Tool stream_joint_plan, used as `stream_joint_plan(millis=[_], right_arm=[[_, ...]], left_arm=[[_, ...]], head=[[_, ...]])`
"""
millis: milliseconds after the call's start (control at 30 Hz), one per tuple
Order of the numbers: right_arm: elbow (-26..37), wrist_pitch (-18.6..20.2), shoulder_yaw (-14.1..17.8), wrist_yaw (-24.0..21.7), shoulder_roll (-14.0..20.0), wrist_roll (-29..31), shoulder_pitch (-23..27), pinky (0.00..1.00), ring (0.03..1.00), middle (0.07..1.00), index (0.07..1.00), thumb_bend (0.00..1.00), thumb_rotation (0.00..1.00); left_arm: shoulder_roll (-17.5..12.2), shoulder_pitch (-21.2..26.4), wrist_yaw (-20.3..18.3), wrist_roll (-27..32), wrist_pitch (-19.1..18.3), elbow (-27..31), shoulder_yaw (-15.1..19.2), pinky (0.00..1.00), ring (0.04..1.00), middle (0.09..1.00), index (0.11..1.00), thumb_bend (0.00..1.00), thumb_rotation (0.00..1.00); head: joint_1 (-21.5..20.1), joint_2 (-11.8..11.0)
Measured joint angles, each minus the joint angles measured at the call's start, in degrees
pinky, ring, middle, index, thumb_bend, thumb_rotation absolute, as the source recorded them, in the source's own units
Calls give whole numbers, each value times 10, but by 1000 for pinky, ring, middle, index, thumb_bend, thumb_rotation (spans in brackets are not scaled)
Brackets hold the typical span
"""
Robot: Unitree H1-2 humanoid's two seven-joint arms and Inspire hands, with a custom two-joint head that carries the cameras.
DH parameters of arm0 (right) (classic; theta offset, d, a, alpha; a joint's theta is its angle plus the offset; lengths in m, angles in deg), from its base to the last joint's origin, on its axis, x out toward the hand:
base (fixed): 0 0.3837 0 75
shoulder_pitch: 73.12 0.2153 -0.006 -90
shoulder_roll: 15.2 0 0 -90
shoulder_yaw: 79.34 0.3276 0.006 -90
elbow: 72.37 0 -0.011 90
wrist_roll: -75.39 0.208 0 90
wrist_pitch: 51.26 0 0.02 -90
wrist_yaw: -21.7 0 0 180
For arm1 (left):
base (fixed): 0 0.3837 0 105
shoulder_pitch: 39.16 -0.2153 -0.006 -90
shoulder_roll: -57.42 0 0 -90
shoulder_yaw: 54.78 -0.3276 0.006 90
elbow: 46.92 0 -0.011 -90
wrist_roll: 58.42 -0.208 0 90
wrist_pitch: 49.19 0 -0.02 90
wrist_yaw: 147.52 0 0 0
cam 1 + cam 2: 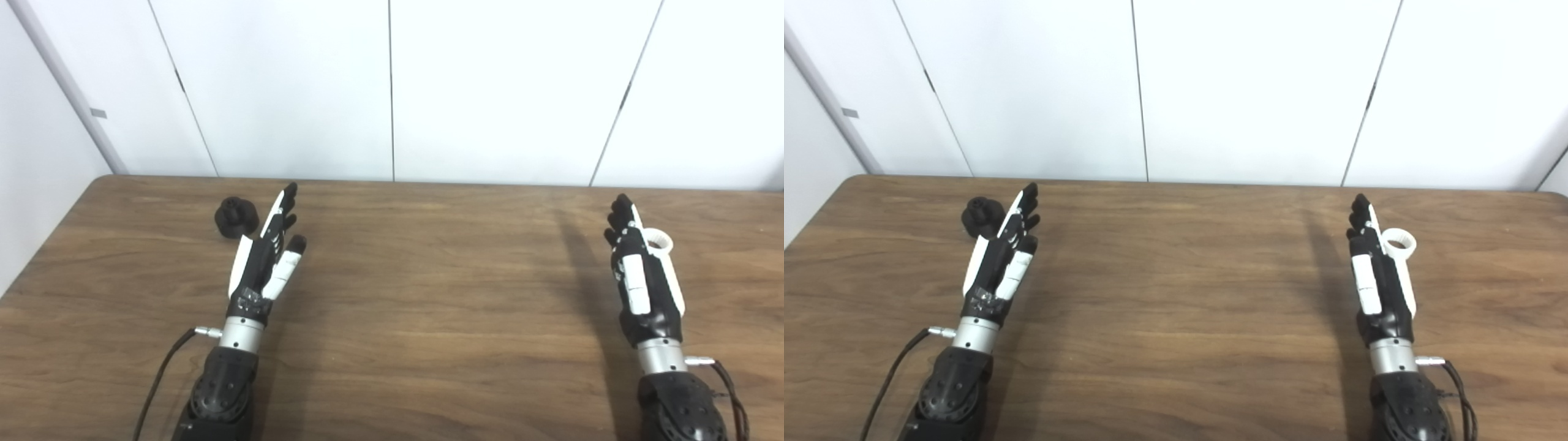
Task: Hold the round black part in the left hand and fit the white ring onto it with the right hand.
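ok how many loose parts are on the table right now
2. The round black part sits far left on the table, just left of the open left hand. The white ring lies just right of the open right hand.

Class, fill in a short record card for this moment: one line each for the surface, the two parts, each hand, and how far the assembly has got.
surface: brown wood-grain table
round black plastic part: standing on the table, far left, just beyond and left of the left hand
white plastic ring: lying on the table, just right of the right hand's fingers
left hand: open, fingers extended, holding nothing
right hand: open, fingers extended, holding nothing
contact between hands and parts: cannot tell
assembly: not begun; ring and black part far apart
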Motion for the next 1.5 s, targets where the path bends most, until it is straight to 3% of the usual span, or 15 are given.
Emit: stream_joint_plan(millis=[600,667,767,833,933,1133,1333,1500], right_arm=[[-3,-4,0,0,1,-2,1,1000,1000,996,1000,592,949],[-4,-4,0,1,1,-3,2,1000,1000,994,1000,581,957],[-7,-5,0,1,1,-5,4,1000,1000,987,1000,559,938],[-8,-6,0,1,2,-5,4,1000,1000,985,1000,567,931],[-12,-6,0,0,4,-5,6,1000,1000,983,1000,561,922],[-23,-14,-3,-1,9,-10,11,1000,1000,980,1000,560,920],[-29,-29,-6,-3,9,-15,16,1000,1000,979,1000,558,939],[-30,-32,-6,-4,9,-21,16,1000,1000,979,1000,544,925]], left_arm=[[0,1,4,-7,0,-3,0,926,990,1000,991,765,869],[0,1,12,-21,0,-3,0,927,975,1000,980,771,837],[2,2,35,-44,0,-3,0,917,966,976,948,812,640],[2,3,56,-55,2,-3,-5,938,978,976,938,847,486],[-6,8,98,-85,6,-6,-32,933,972,975,931,859,390],[-29,33,198,-182,16,-32,-89,896,956,960,896,841,350],[-72,74,322,-297,19,-92,-130,917,959,933,838,871,279],[-90,99,430,-396,19,-133,-154,901,940,908,810,918,289]], head=[[0,-1],[1,-3],[8,-9],[14,-14],[16,-18],[20,-46],[19,-47],[26,-46]])
